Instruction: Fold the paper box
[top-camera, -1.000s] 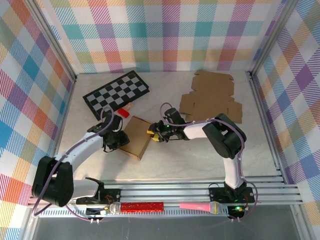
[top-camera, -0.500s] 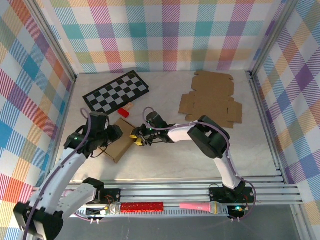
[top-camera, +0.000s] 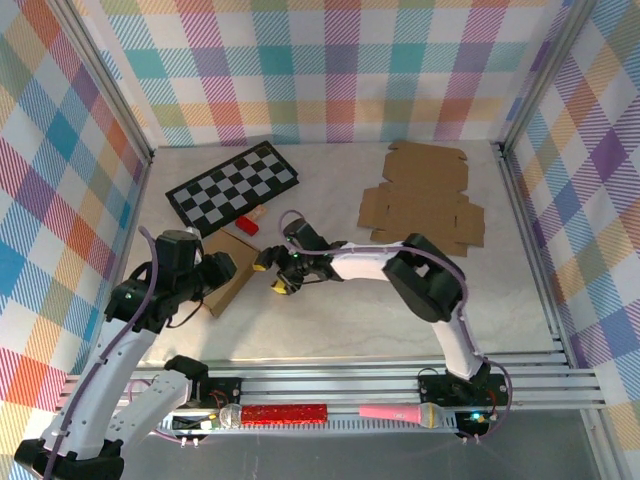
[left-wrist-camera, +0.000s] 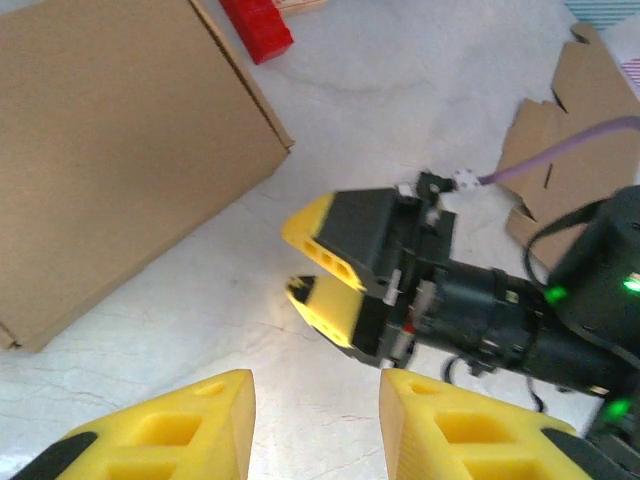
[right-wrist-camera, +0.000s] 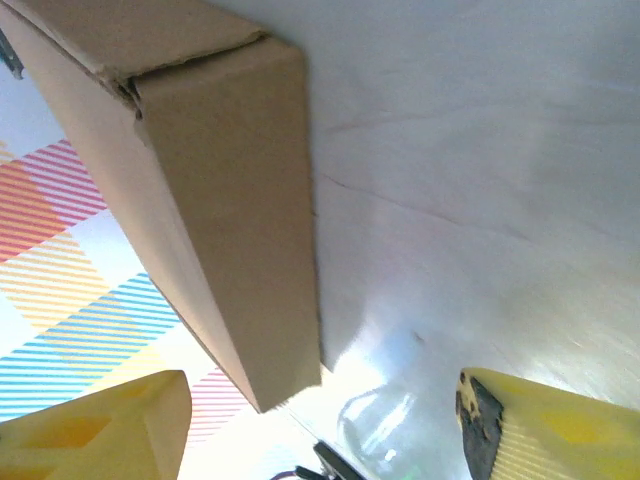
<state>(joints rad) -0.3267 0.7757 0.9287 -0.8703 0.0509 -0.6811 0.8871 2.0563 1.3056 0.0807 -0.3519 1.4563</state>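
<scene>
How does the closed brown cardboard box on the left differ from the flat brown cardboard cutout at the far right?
The closed brown cardboard box is folded shut with raised sides; the flat brown cardboard cutout lies unfolded, flaps spread. The cutout covers a larger area than the box. Both are plain brown cardboard.

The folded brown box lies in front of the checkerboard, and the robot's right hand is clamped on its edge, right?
Not clamped. The right hand is open and apart from the folded brown box, bare table between them, as the left wrist view shows. The box does lie in front of the checkerboard.
</scene>
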